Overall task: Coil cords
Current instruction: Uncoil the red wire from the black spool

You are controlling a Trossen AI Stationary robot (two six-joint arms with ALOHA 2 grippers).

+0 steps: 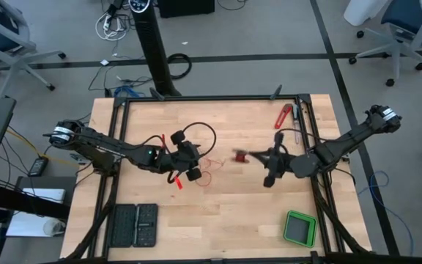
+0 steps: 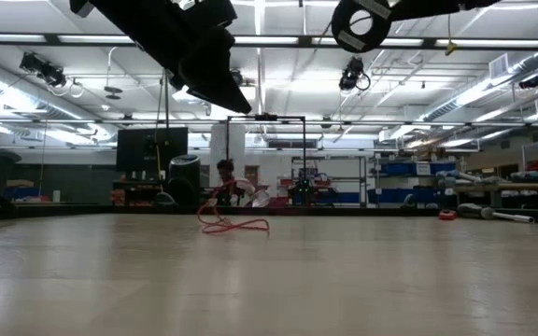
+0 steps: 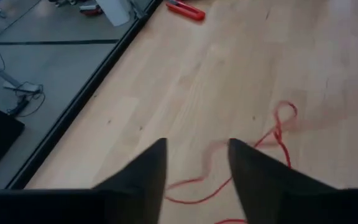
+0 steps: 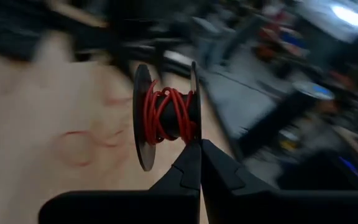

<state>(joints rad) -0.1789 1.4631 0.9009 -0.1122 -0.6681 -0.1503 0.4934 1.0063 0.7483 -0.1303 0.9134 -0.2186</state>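
Right tool [image 4: 199,144] pinched the dark spool wound with thin red wire [image 4: 168,115]; left tool [image 3: 197,155] hung partly open over loose red wire on the wooden desk [image 3: 241,74].

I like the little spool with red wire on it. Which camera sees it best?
The right wrist view: the dark spool wound with thin red wire fills the middle, pinched by the right gripper. The high view shows only a small red blur; I cannot find it in the other views.

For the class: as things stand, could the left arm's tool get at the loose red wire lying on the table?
Probably yes. The left tool stands partly open, well above the loose red wire, with only bare table between. The right tool holds the spool apart from it.
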